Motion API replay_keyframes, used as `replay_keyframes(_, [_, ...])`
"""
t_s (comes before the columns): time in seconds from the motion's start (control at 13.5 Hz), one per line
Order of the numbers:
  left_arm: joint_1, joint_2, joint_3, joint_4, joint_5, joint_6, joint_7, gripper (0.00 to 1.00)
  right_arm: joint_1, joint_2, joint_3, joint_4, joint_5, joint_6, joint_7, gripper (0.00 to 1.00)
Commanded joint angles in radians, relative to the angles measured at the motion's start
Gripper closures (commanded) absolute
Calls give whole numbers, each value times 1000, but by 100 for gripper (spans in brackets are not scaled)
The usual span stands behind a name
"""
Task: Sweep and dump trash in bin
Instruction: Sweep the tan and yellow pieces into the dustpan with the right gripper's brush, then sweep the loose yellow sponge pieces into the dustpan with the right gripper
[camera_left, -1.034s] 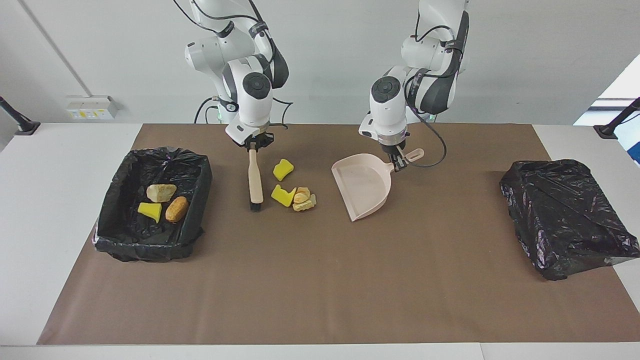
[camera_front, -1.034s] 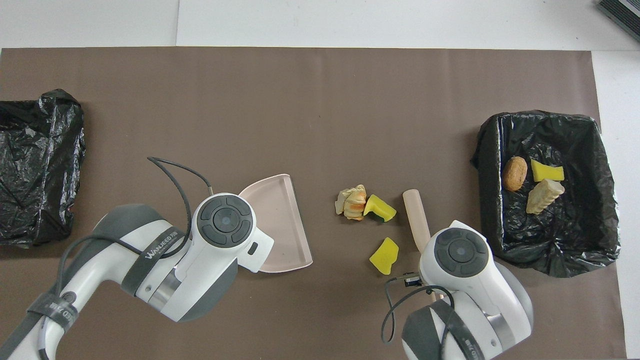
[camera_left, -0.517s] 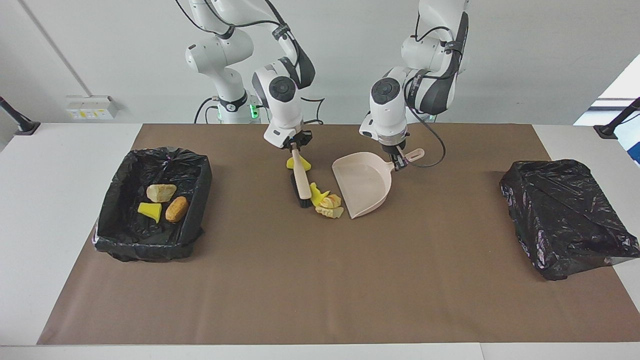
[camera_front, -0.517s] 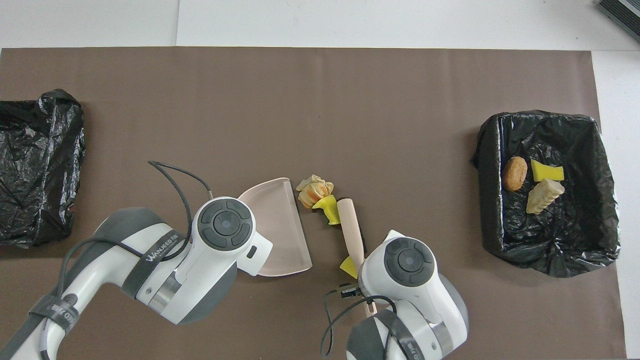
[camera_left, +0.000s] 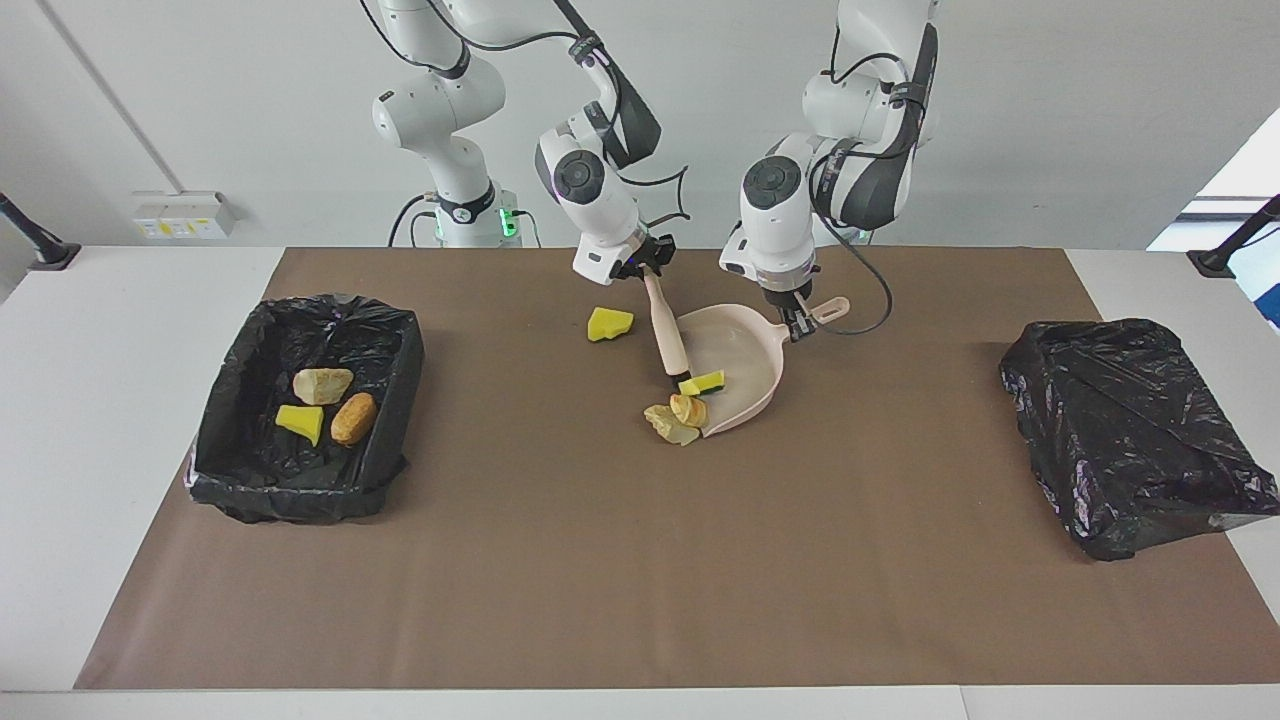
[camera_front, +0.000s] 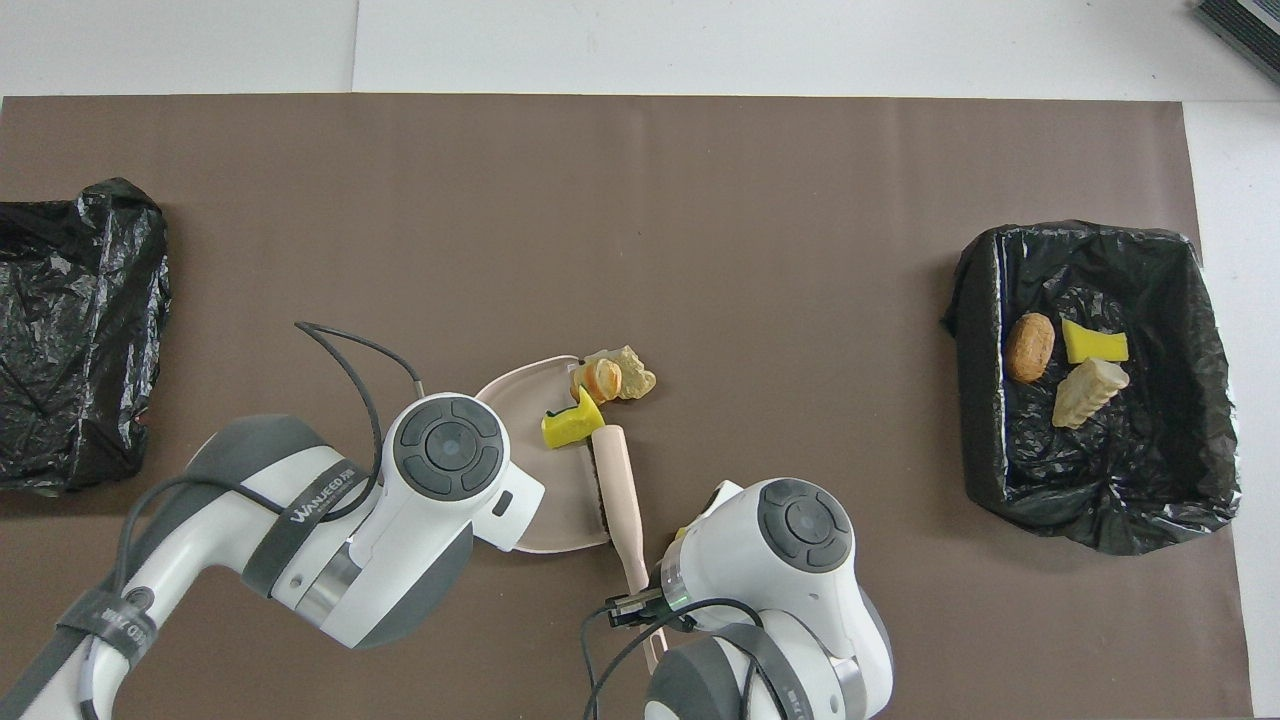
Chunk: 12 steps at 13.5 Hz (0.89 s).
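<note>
The counter (camera_left: 130, 600) looks smooth and white, covered by a matt brown paper-like sheet (camera_left: 640, 560). The bin (camera_left: 390, 340) wears a glossy, crinkled black plastic bag; at the right of the facing view a second bag (camera_left: 1130, 430) has the same shiny wrinkled film. The dustpan (camera_left: 745, 345) is smooth beige plastic. The brush (camera_left: 667, 335) has a smooth pale handle and black bristles. The trash (camera_left: 610, 324) mixes porous yellow foam with rough tan lumps. The arms' shells are glossy white.
</note>
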Motion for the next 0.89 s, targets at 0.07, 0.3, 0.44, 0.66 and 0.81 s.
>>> replay_keyframes(0.07, [4, -36, 3, -42, 19, 26, 1, 100, -72, -190, -8, 7, -10, -191, 65, 100])
replay_keyframes(0.3, [6, -36, 3, -42, 19, 29, 1, 100, -132, -258, -7, 3, -304, -338, 105, 100])
replay_keyframes(0.44, [7, -36, 3, -42, 19, 32, 1, 100, -184, -277, -4, -32, -473, -400, 108, 100])
replay_keyframes(0.66, [21, -35, 3, -42, 19, 32, 1, 100, -206, -281, 1, -141, -526, -402, 230, 100])
replay_keyframes(0.81, [26, -35, 3, -42, 19, 34, 4, 100, -166, -247, 4, -183, -512, -330, 367, 100])
